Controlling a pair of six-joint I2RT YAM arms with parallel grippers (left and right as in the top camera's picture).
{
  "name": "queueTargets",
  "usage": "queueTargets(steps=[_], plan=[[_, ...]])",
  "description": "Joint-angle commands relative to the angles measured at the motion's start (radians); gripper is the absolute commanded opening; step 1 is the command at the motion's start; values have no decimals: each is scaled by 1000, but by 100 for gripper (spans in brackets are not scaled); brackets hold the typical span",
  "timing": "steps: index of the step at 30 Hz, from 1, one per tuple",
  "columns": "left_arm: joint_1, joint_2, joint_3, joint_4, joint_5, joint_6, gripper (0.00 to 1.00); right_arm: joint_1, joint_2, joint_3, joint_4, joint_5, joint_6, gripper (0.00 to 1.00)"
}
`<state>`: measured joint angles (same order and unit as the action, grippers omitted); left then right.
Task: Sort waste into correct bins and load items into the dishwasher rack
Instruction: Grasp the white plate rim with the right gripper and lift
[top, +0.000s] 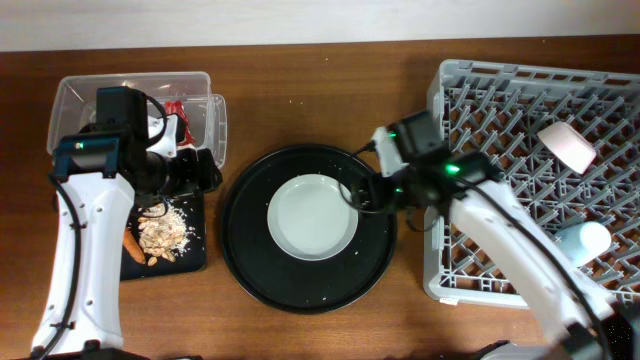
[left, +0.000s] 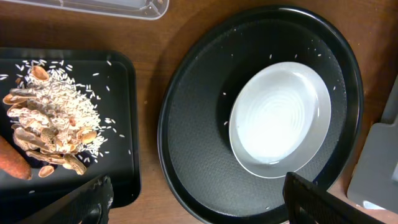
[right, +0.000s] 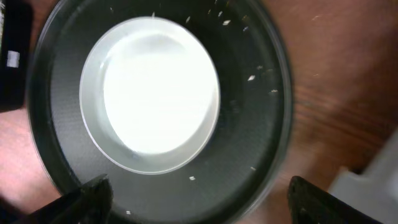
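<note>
White arms (top: 85, 240), black joints (top: 160, 172), green lights (top: 452, 168)

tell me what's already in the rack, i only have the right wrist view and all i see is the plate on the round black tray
Observer: In the overhead view the dishwasher rack holds the bowl near its upper right and the cup below it.
Operator: ok and the waste, is it sorted
Observer: The carrot and food scraps lie in the black tray. The red wrapper is in the clear tub.
Operator: where's the left tool
Observer: The left tool is open and empty, between the black tray and the round tray.
</note>
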<state>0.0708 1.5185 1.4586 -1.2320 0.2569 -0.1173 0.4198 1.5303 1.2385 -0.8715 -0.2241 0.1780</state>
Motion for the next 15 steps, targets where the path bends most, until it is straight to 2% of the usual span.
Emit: queueTargets(steps=[1, 4, 6, 7, 9, 12, 15], plan=[[4, -9, 5, -1, 8, 5, 87, 71, 166, 11, 39, -2, 127, 83], [4, -9, 5, -1, 8, 5, 87, 86, 370, 11, 76, -13, 203, 69], [4, -9, 5, 0, 8, 5, 87, 86, 404, 11, 80, -12, 202, 61], [4, -9, 5, 0, 8, 5, 87, 86, 422, 11, 91, -8, 202, 45], [4, -9, 5, -1, 8, 5, 87, 86, 458, 11, 103, -1, 233, 38], [4, -9, 5, -4, 8, 5, 87, 82, 470, 11, 109, -1, 250, 4], [4, -9, 5, -4, 8, 5, 87, 26, 428, 72, 43, 0, 246, 4]])
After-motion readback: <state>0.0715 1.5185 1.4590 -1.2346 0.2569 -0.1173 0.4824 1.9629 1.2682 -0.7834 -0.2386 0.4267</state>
